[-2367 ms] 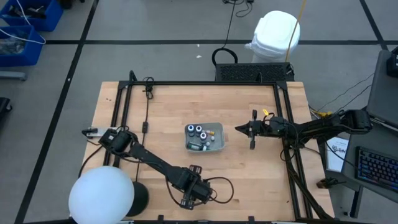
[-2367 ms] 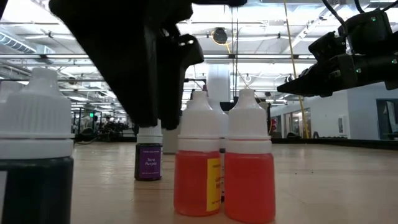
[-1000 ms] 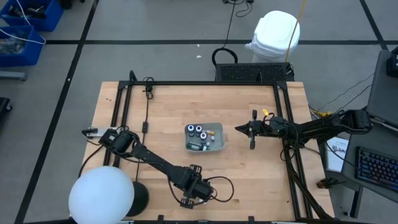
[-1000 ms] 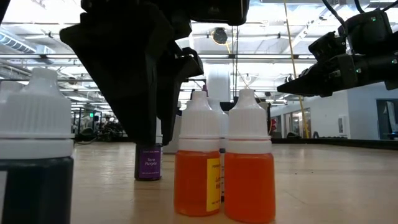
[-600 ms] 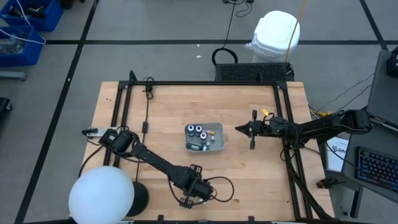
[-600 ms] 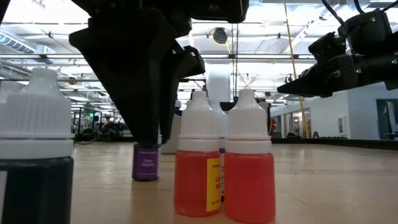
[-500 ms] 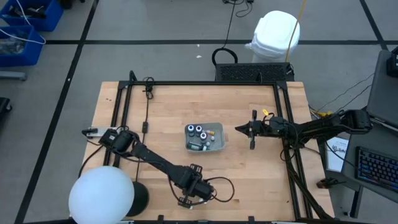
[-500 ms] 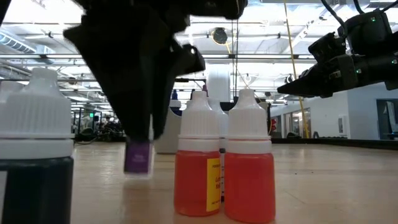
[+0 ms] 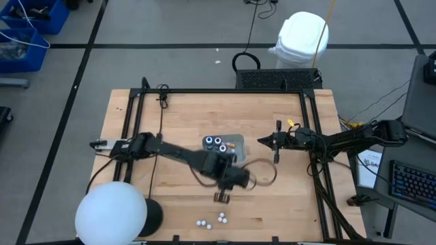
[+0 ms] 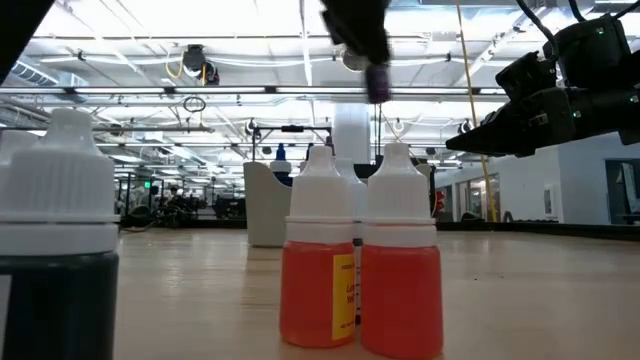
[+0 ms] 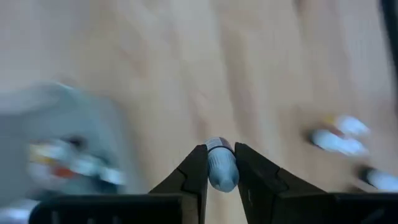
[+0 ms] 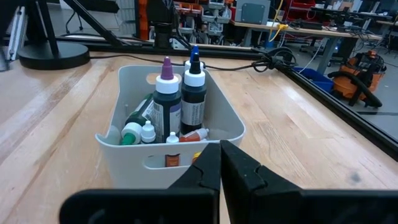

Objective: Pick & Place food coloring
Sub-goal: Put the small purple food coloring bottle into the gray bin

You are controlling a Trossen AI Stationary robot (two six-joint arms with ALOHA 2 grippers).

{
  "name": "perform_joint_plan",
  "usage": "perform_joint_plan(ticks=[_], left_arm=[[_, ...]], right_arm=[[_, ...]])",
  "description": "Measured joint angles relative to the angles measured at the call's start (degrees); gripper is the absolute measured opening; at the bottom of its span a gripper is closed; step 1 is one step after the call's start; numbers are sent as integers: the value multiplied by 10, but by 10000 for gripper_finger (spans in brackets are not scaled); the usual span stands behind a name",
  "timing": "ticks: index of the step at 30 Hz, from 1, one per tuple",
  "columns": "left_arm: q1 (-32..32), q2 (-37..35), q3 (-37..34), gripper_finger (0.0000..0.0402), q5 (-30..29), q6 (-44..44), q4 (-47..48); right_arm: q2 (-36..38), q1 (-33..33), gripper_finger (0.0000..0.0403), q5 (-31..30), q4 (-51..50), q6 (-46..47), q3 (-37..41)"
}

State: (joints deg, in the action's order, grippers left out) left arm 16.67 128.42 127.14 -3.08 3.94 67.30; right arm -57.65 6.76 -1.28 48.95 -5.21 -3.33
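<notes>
Left gripper pinched a small white-capped food coloring bottle between its two fingers, held aloft just beside the grey tray near the table's middle. In the low view, showed as a small purple bottle hanging high above the tabletop. Lay in and stood in the tray: several more bottles, the taller dark ones upright, small ones tipped on their sides. Stood upright near the table's front edge: a loose cluster of white-capped bottles, two orange ones touching side by side close to the low camera. Between that cluster and the tray, bare wooden table, broad and unblocked; likewise open boards toward the far edge and the left side. Right gripper hovered with fingers pressed together, holding nothing, pointed at the tray from the right and apart from it, with a strip of clear wood between.
</notes>
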Motion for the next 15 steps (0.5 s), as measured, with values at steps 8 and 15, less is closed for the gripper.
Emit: perform_joint_plan(ticks=[8,15], left_arm=[[-87,0,15,70,-33,-47,-40],[-153,0,-22,71,-17,-67,-100]], right_arm=[[0,0,0,-1,-1,-3,0],[0,0,0,-1,-11,-21,0]])
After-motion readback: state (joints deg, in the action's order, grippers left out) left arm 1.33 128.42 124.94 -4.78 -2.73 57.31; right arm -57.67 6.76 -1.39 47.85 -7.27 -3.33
